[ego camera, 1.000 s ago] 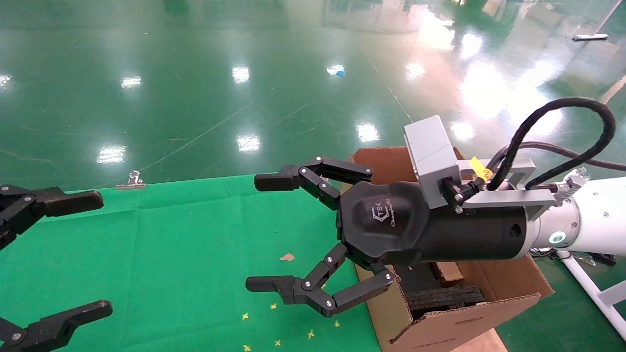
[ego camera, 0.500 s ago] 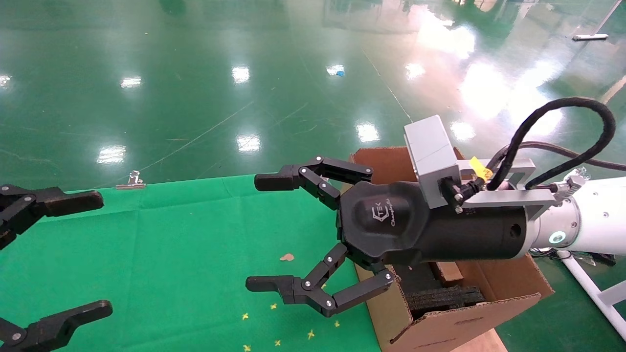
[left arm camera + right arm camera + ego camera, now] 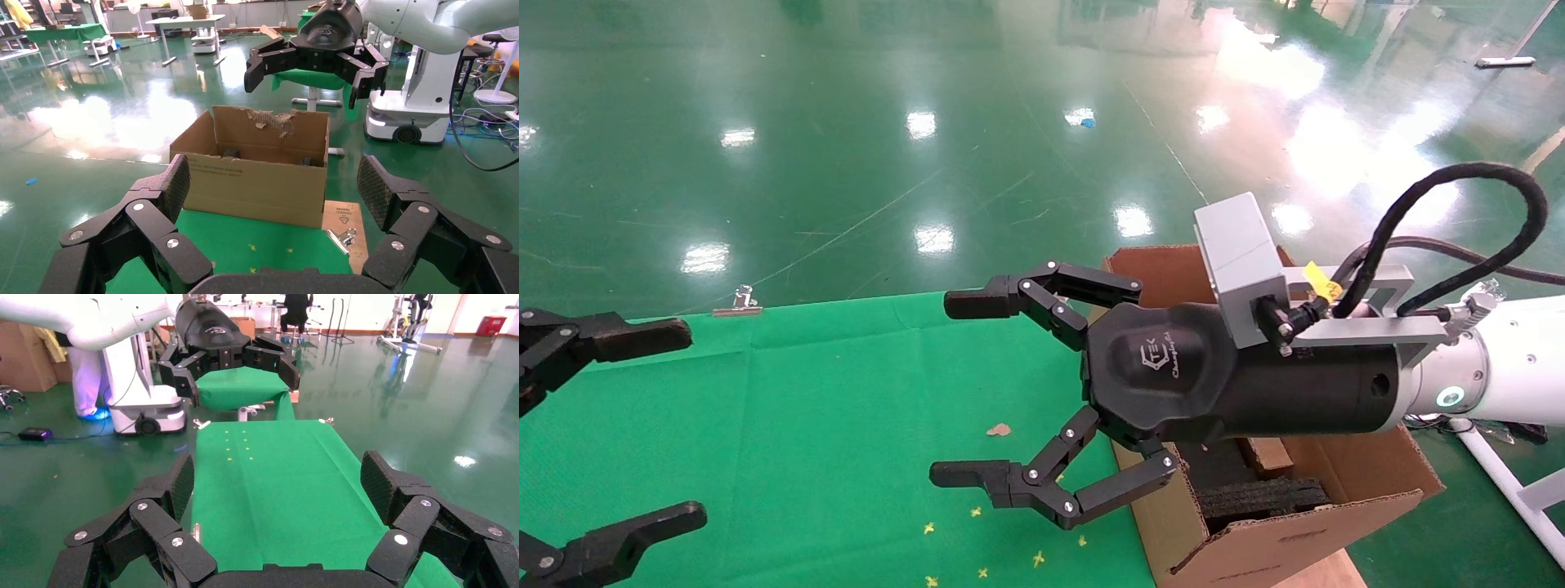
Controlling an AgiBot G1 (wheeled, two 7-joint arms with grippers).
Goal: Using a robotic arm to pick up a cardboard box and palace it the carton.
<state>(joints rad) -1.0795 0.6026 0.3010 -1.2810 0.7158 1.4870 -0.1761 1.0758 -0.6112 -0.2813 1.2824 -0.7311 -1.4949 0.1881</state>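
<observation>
Right gripper [image 3: 977, 392] spread wide with nothing in it, hanging over the right edge of the green-covered table [image 3: 846, 392], white robotic arm [image 3: 1508, 371] reaching across the carton [image 3: 1303, 523]. Left gripper [image 3: 641, 425] also gaping and empty at the table's left edge. Carton standing just off the table's right edge, flaps upright, far edge torn, black foam [image 3: 1267, 498] inside. Small taped cardboard box nowhere clearly visible. Binder clip [image 3: 738, 304] on the table's far edge.
</observation>
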